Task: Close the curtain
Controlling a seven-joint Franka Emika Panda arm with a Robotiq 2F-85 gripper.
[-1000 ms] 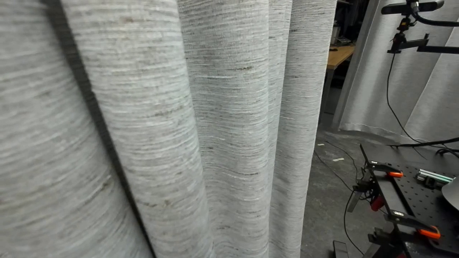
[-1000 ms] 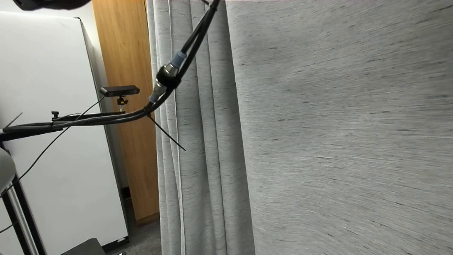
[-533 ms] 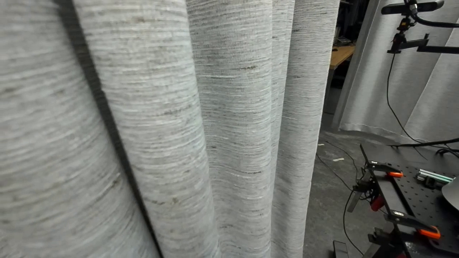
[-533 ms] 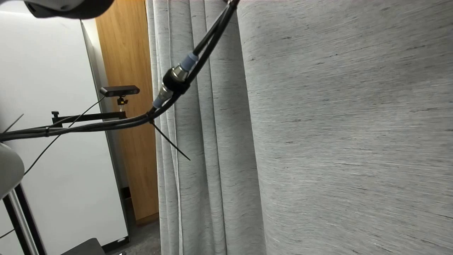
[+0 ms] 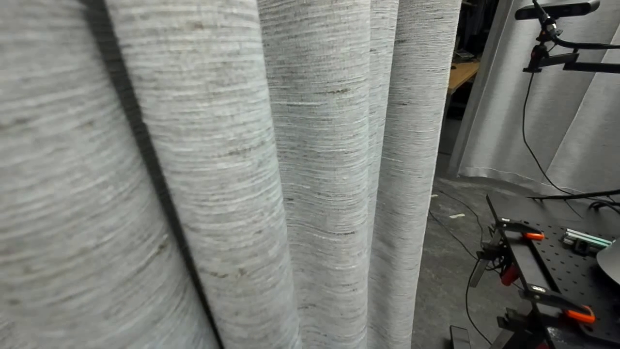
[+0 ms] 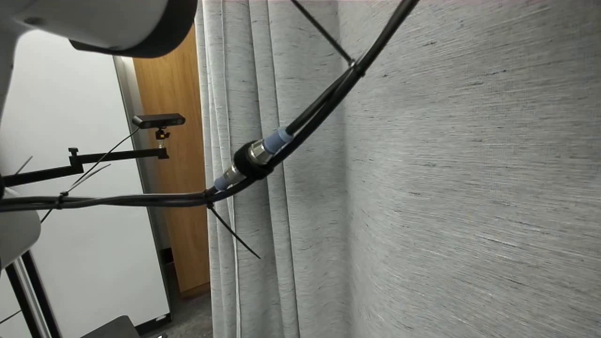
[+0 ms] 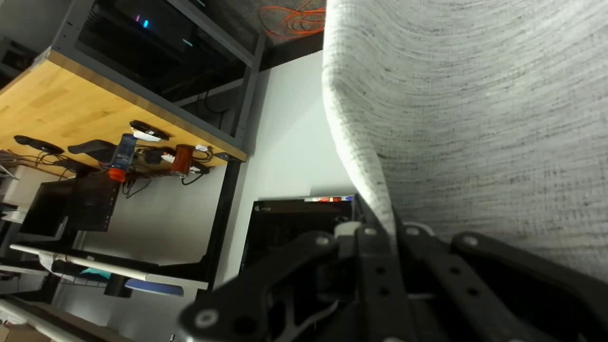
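While much of both exterior views is filled by a grey woven-fabric curtain (image 5: 324,169) hung in tall vertical folds, a second pale grey curtain (image 5: 533,131) is seen farther back in an exterior view. A tall flat white panel (image 6: 103,263) is flanked by a tall wood-grained board (image 6: 173,188). Between the two curtains, a wooden-topped desk (image 5: 462,75) is partly shown, and a black perforated metal table (image 5: 571,271) is cut off at the picture's border. The white panel is overlapped by a rounded white arm segment (image 6: 108,23), below which thick black cables (image 6: 141,201) are stretched. In the wrist view, the grey curtain's edge is pinched between the fingers of a black two-fingered gripper (image 7: 392,228). A slim black bar-shaped camera (image 6: 158,120) is mounted before the board, and orange-handled black clamps (image 5: 533,236) are fixed along the table's edge.
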